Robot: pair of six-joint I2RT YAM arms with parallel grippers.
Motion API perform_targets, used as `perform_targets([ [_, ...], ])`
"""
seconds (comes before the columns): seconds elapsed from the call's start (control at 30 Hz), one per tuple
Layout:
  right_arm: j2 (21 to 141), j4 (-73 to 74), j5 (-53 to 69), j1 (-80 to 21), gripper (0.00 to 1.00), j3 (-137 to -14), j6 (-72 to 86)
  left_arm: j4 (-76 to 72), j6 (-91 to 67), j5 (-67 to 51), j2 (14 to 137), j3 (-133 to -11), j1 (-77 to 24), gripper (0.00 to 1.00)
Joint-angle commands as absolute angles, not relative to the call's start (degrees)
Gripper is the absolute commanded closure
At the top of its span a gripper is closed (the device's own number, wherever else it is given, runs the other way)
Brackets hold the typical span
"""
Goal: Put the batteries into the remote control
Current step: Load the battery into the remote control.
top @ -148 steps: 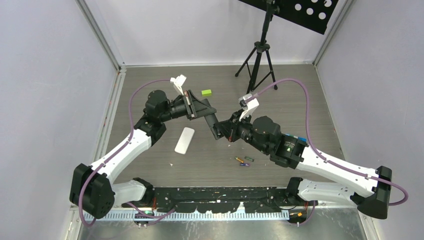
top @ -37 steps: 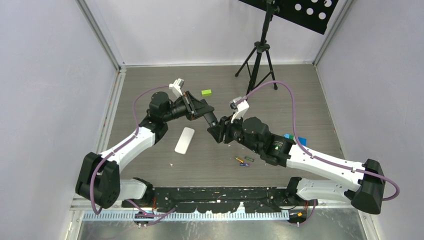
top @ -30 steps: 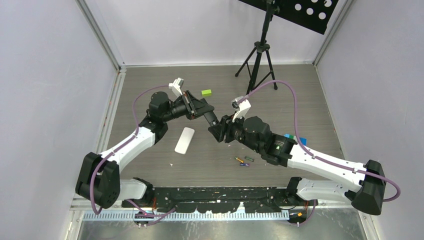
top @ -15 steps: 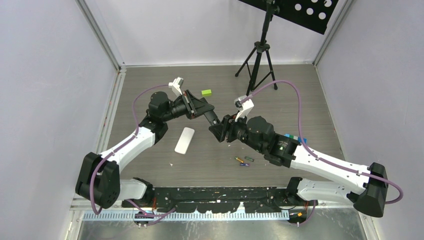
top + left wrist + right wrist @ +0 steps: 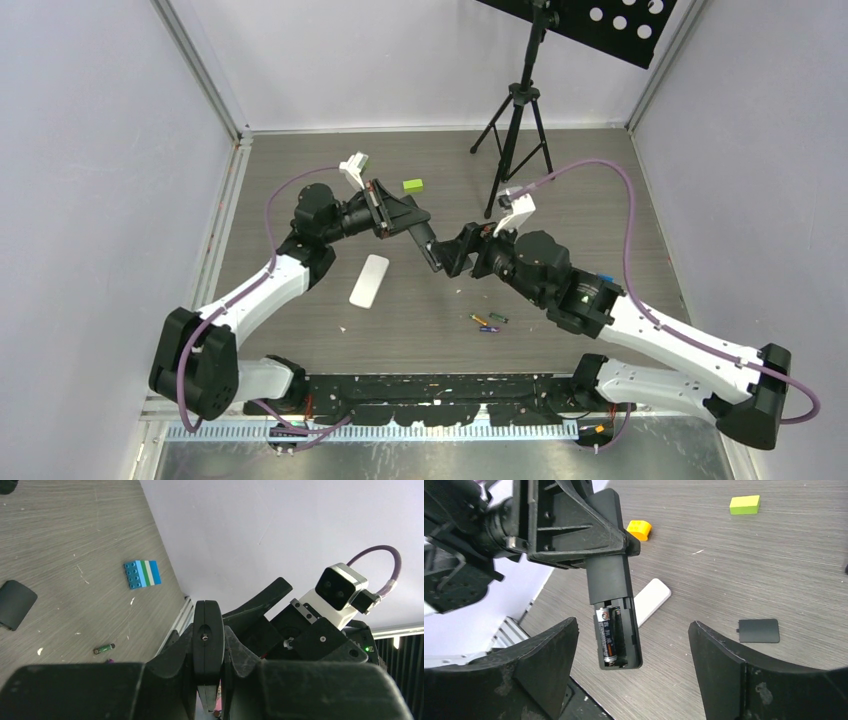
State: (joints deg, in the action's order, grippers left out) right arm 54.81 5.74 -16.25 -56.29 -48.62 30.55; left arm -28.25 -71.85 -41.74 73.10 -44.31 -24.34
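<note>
Left end effector [image 5: 412, 223] clamps slim matte-black remote [image 5: 608, 577].

Battery [image 5: 607, 635] print too blurred, no legible text

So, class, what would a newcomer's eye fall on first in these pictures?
The black remote, clamped in the left gripper above mid-table, back open with a battery seated inside. The right gripper faces it, jaws wide open and empty. Loose batteries lie on the table to the right, nearer the arm bases.
</note>
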Motion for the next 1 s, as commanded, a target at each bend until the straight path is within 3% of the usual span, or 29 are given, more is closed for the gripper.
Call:
perform_targets([
  [0.0, 50.72, 6.3, -19.4, -56.34, 0.13, -50.75, 36.08, -33.7, -72.25, -42.78, 71.16, -45.98, -24.43, 1.0],
  [0.17, 49.17, 7.21, -22.22, -56.24, 0.09, -48.82, 48.09, -34.69, -72.31, -41.49, 71.2, -46.47, -24.43, 1.0],
  [0.27, 49.21, 7.29, -24.79, -56.24, 0.07, -46.1, 62.89, -35.71, -72.48, -39.66, 70.86, -46.57, -24.43, 1.0],
  [0.37, 49.7, -2.92, -22.16, -56.25, 0.06, -40.83, 71.19, -36.17, -72.38, -37.81, 70.58, -46.58, -24.43, 1.0],
  [0.6, 52.98, -14.58, -20.37, -56.25, 0.05, -38.67, 75.2, -36.43, -72.89, -36.17, 70.78, -46.59, -24.43, 1.0],
  [0.97, 57.88, -18.45, -19.53, -56.24, 0.08, -39.72, 77.97, -38.94, -75.1, -36.38, 71.88, -46.3, -24.43, 1.0],
])
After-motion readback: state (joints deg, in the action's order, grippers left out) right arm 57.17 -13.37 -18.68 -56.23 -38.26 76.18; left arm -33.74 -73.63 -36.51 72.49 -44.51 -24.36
